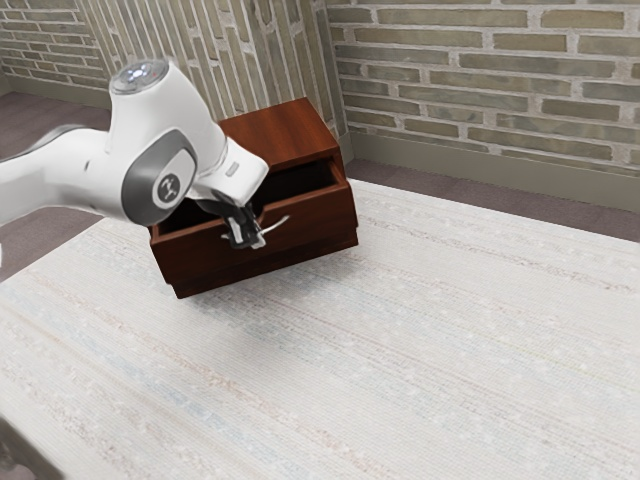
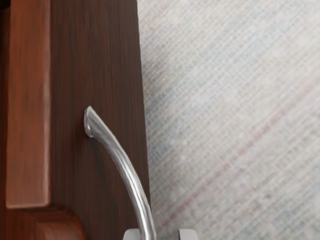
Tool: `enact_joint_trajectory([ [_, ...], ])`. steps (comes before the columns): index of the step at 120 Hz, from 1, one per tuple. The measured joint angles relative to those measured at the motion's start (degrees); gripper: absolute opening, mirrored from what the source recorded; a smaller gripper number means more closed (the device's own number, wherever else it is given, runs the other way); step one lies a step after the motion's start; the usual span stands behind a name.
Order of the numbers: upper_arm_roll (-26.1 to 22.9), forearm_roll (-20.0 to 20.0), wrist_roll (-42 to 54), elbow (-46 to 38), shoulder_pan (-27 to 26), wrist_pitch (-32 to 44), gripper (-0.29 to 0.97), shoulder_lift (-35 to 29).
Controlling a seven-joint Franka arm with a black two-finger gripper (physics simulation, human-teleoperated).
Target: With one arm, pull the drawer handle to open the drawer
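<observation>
Table (image 1: pixel 420 350): pale woven surface, brick walls behind.
Drawer (image 1: pixel 310 215): we find it partly out of its cabinet (image 1: pixel 285 130).
Claw (image 1: pixel 246 234): fingers apart, straddling the handle (image 2: pixel 124 170).

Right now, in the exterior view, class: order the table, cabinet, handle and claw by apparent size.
1. Table
2. Cabinet
3. Claw and handle: they look alike in size and overlap, so I won't rank them.

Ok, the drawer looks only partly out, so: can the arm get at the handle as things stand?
Likely yes: the handle sits between the open jaws, against one of them, with only bare table beside the drawer front.
</observation>
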Motion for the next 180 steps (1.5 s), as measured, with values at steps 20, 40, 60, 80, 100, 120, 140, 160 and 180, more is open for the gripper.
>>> enact_joint_trajectory([
  [20, -0.10, 0.00, -0.27, -2.07, -0.62, 0.24, -0.02, -1.74],
  [40, -0.28, 0.01, -0.53, -3.60, -1.03, 0.36, -0.02, -3.27],
  [60, 0.00, 0.00, -0.71, -4.85, -1.67, 0.41, -0.02, -4.52],
  [80, -0.81, 0.00, -0.92, -6.12, -1.23, 0.72, -0.02, -5.64],
  [100, -1.29, 0.02, -1.20, -7.45, -1.23, 0.93, -0.02, -6.88],
  [120, -2.42, 0.04, -1.55, -8.58, -1.01, 1.11, -0.02, -7.82],
  [140, -2.60, 0.05, -1.78, -9.93, -1.43, 1.13, -0.01, -9.37],
  [160, -3.28, 0.07, -2.03, -11.50, -1.37, 1.15, -0.01, -11.38],
  [180, -6.75, 0.17, -2.34, -13.46, -1.13, -1.43, 0.04, -22.76],
])
